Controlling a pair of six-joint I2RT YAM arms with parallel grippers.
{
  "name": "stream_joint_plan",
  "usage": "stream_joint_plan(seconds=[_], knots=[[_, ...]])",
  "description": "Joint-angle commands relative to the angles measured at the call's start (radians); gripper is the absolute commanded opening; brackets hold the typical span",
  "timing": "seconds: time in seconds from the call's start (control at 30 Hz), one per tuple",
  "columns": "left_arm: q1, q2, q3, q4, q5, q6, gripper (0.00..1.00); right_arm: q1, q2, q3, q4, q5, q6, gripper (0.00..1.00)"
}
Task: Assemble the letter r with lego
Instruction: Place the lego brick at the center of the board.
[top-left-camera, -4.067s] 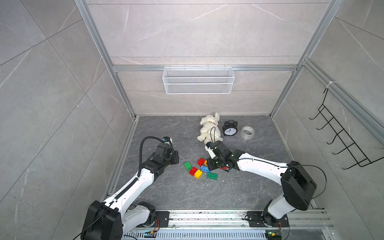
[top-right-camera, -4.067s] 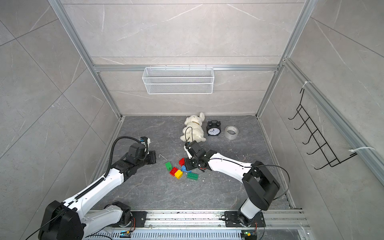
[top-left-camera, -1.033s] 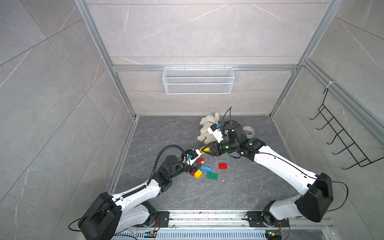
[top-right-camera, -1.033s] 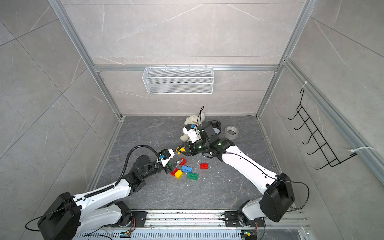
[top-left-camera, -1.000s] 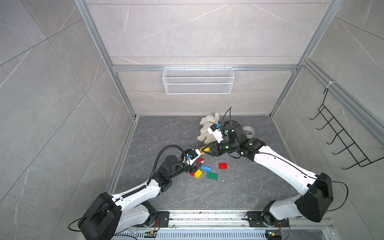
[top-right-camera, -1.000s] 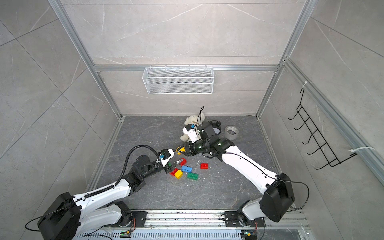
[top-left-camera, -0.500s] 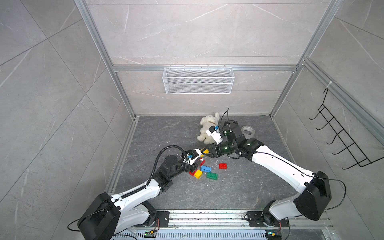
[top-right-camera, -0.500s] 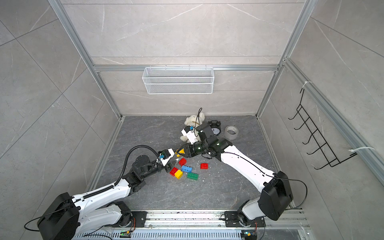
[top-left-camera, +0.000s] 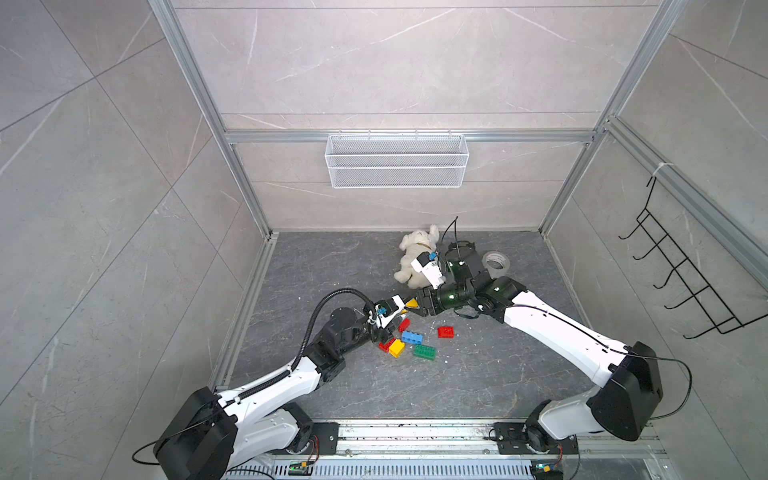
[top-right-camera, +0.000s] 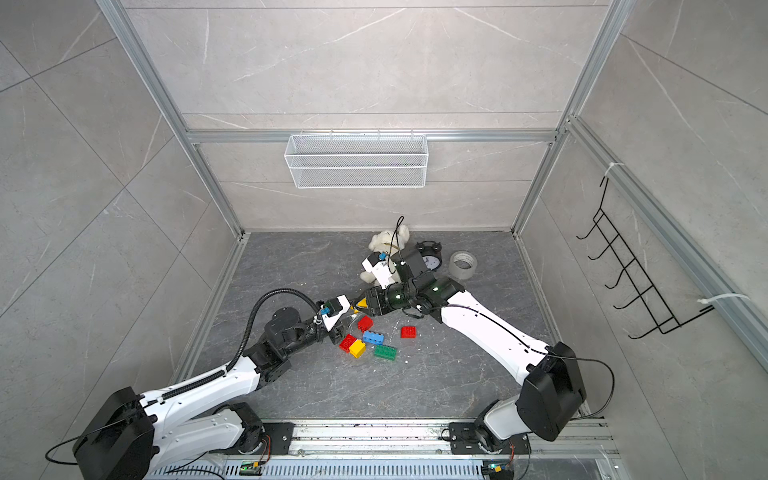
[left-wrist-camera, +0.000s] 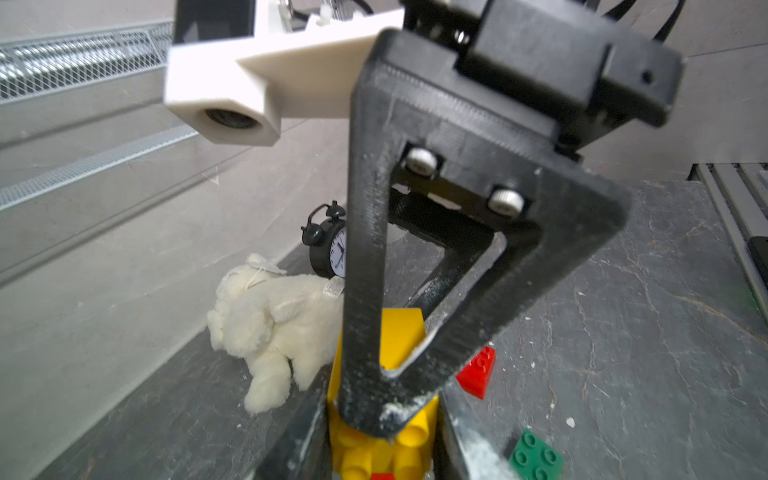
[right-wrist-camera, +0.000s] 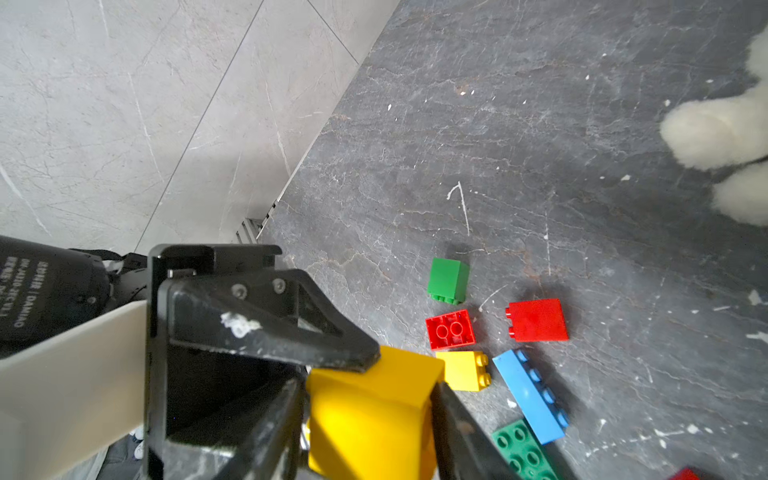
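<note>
Grey stone bench (top-left-camera: 324, 266) carries loose lego (top-left-camera: 411, 337) near its middle. At 12 o'clock from those, the left claw (left-wrist-camera: 380, 440) clenches a yellow brick (right-wrist-camera: 374, 424) aloft; the right claw (right-wrist-camera: 368, 386) flanks it too, grip unclear. Farther back lies a plush toy (top-left-camera: 415, 257).

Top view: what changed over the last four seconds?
The left gripper swung in over the loose bricks, right gripper rose off them; they now meet in the air around the yellow brick, left clamped on it. Those bricks, plush toy, clock and tape stayed put.
</note>
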Motion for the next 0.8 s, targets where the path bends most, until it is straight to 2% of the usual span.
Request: stream_joint_plan(seconds=[0.0, 0.13, 0.23, 0.33, 0.4, 0.57, 0.77], knots=[[-0.006, -0.036, 0.086, -0.191, -0.072, -0.027, 0.29, 0.003, -0.041, -0.015, 0.028, 0.036, -0.011, 0.54], [-0.005, -0.042, 0.146, -0.379, -0.241, -0.063, 0.28, -0.005, -0.127, -0.039, 0.014, 0.127, -0.021, 0.55], [0.005, -0.012, 0.26, -0.595, -0.359, -0.099, 0.24, -0.031, -0.176, -0.083, 0.016, 0.177, -0.008, 0.58], [0.019, 0.051, 0.389, -0.794, -0.392, -0.138, 0.15, -0.052, -0.168, -0.118, 0.002, 0.189, -0.007, 0.59], [0.047, 0.099, 0.459, -0.885, -0.354, -0.183, 0.16, -0.052, -0.147, -0.135, -0.004, 0.203, -0.009, 0.58], [0.184, 0.229, 0.582, -1.042, -0.176, -0.315, 0.17, -0.052, -0.122, -0.185, 0.026, 0.225, -0.001, 0.58], [0.192, 0.419, 0.749, -1.208, -0.19, -0.331, 0.17, -0.052, -0.084, -0.211, 0.027, 0.247, -0.008, 0.57]])
